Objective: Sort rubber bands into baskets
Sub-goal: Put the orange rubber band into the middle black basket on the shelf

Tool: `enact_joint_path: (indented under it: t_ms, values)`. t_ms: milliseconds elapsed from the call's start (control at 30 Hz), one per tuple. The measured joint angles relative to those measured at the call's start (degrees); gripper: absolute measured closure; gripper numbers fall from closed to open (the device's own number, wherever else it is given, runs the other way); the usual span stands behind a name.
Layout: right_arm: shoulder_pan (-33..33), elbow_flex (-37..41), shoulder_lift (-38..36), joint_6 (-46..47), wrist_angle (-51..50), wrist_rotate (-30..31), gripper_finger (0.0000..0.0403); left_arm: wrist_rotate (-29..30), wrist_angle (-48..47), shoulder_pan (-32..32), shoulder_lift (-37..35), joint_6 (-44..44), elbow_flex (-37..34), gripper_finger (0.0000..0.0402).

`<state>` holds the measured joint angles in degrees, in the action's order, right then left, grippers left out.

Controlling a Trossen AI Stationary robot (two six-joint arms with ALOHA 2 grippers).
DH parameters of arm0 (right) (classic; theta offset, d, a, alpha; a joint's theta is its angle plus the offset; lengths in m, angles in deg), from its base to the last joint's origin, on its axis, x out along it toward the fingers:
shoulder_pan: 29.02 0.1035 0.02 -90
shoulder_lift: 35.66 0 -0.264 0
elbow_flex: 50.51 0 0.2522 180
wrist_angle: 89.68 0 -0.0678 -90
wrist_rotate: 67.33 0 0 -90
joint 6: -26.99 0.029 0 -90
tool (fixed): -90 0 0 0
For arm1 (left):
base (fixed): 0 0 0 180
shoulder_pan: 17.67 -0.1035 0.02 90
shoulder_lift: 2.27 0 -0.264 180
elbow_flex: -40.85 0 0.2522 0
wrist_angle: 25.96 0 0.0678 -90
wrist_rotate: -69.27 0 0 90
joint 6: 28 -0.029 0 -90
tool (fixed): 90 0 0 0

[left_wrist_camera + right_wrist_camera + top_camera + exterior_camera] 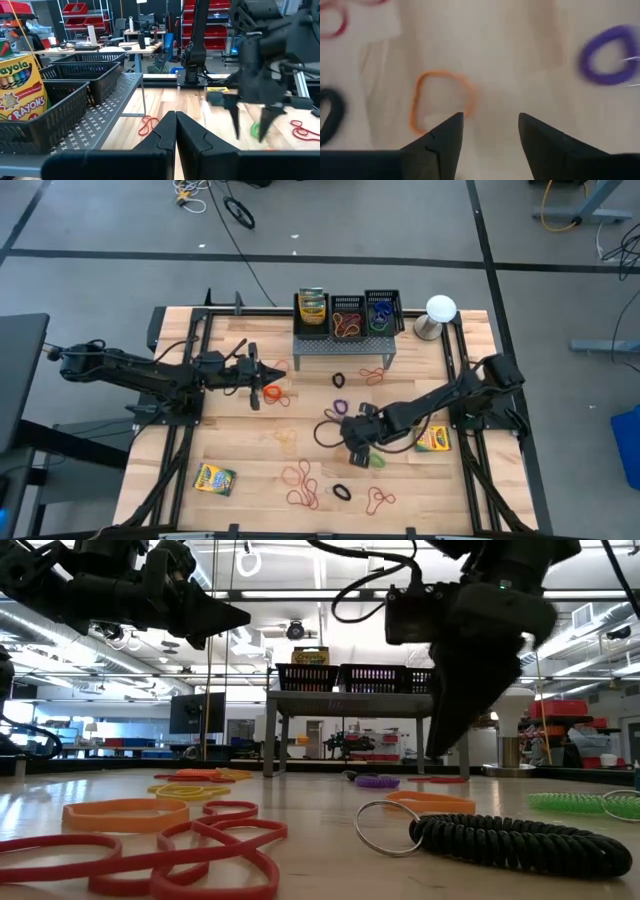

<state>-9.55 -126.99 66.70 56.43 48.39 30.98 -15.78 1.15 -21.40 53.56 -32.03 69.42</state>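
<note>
Wooden table (pixel 250 480): right gripper (pixel 490 131), fingers spread, hovers just right of an orange band (pixel 440 100); left gripper (pixel 175 131) pressed together.

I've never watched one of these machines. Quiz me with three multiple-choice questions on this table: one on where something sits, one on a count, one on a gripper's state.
1. Where do the baskets sit?
A. on the grey stand
B. on the floor
C. at the table's near edge

2. How many baskets are there?
A. one
B. three
C. five

3. How are the right gripper's fingers?
A. shut on a crayon box
B. apart, holding nothing
C. out of sight

Answers: 1 A, the high view shows them on the stand. 2 B, three side by side. 3 B, the right wrist view shows a bare gap.
</note>
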Motion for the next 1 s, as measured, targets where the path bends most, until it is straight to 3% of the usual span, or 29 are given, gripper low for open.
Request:
enact_joint_path:
  t_ms: [167, 367, 700, 800, 1000]
  values:
    - [0.3, 0.0, 2.7, -0.9, 6.0, -3.5, 0.0216, 0.0, 0.0, 0.0, 0.0, 0.0, 0.0, 0.0388]
    - [0.1, -0.1, 5.7, -1.9, 8.3, -3.5, 0.0253, 0.0, 0.1, 0.0, 0.0, 0.0, 0.0, 0.0388]
    - [0.3, 0.0, 6.2, -2.5, 8.3, 0.4, 0.0391, 0.0, 0.1, 0.0, 0.0, 0.0, 0.0, 0.0388]
    - [0.9, 0.0, 4.2, -3.2, 8.6, 4.7, 0.0390, 0.0, 0.1, 0.0, 0.0, 0.0, 0.0, 0.0388]
    - [0.9, 0.0, -2.8, -4.6, 8.2, 6.9, 0.0398, 0.0, 0.1, 0.0, 0.0, 0.0, 0.0, 0.0388]
